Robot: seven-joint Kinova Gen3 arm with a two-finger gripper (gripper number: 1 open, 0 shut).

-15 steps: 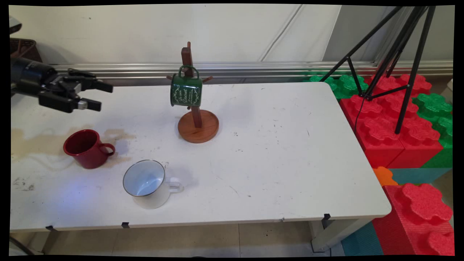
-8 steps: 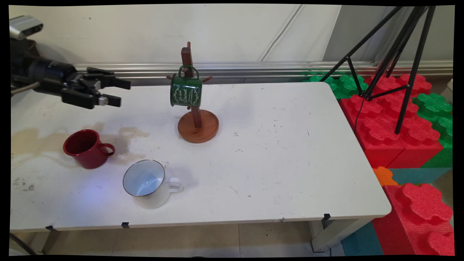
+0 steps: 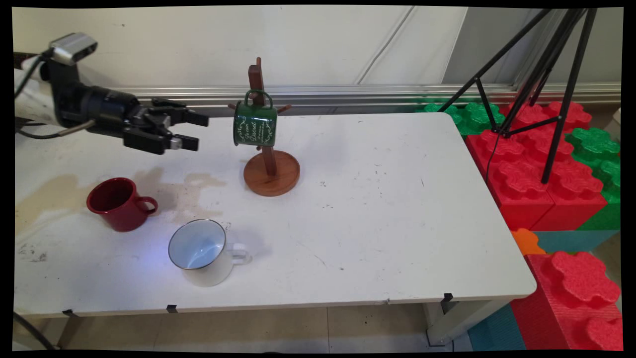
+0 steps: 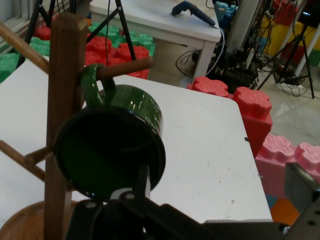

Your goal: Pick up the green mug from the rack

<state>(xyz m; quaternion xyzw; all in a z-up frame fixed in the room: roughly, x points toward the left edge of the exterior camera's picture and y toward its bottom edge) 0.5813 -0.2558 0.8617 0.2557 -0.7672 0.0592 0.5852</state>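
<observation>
A green enamel mug (image 3: 255,124) hangs by its handle from a peg of a wooden mug tree (image 3: 269,158) at the back middle of the white table (image 3: 387,209). My gripper (image 3: 198,132) hovers level with the mug, a short way to its left, pointing at it; it is open and holds nothing. In the hand view the green mug (image 4: 112,150) fills the centre with its mouth facing me, and the wooden post (image 4: 62,125) stands on its left. The gripper (image 4: 220,190) rises from the bottom edge, one finger crossing in front of the mug.
A red mug (image 3: 119,203) and a white enamel mug (image 3: 201,251) stand at the front left, below the arm. A brownish stain (image 3: 191,191) marks the table there. Red and green foam blocks (image 3: 536,164) and a black tripod (image 3: 546,79) stand off the right edge.
The gripper has travelled to the right along the table's back, closing most of the distance to the green mug. It has stayed open. The mugs have not moved.
</observation>
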